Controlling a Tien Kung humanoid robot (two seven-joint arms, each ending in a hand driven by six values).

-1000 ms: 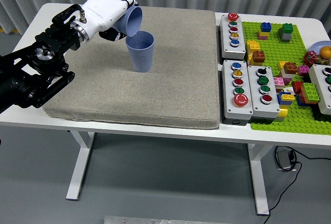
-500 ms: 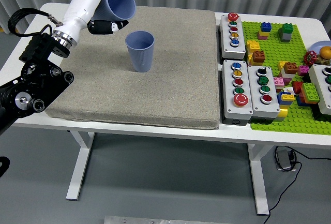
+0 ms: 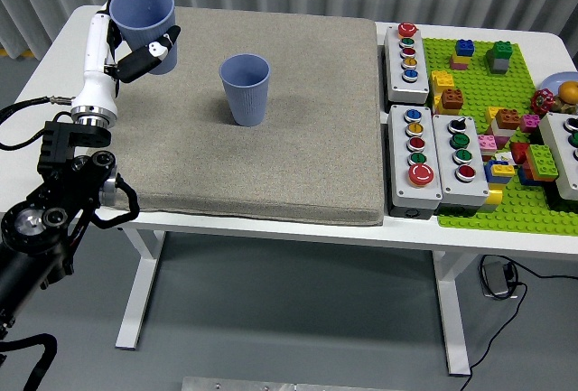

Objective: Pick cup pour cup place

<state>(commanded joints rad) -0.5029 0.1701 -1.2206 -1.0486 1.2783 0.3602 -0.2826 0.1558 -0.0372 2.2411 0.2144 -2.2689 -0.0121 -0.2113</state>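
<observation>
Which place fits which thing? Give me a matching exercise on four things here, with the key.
Things:
1. held cup
2. standing cup
3. grey mat
4. green baseplate

Places:
A. right end of the white table
B. upright on the mat
C. in the left hand
D. under the standing cup

Pairs: 1-C, 2-B, 3-D, 4-A

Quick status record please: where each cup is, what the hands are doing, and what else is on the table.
held cup: blue cup, upright, mouth up, above the mat's far left corner
holder: left hand, fingers wrapped around the held cup
second cup: blue cup, standing upright on the grey mat, apart from the held one
right hand: not in view
table right side: button boxes, green brick plate
</observation>
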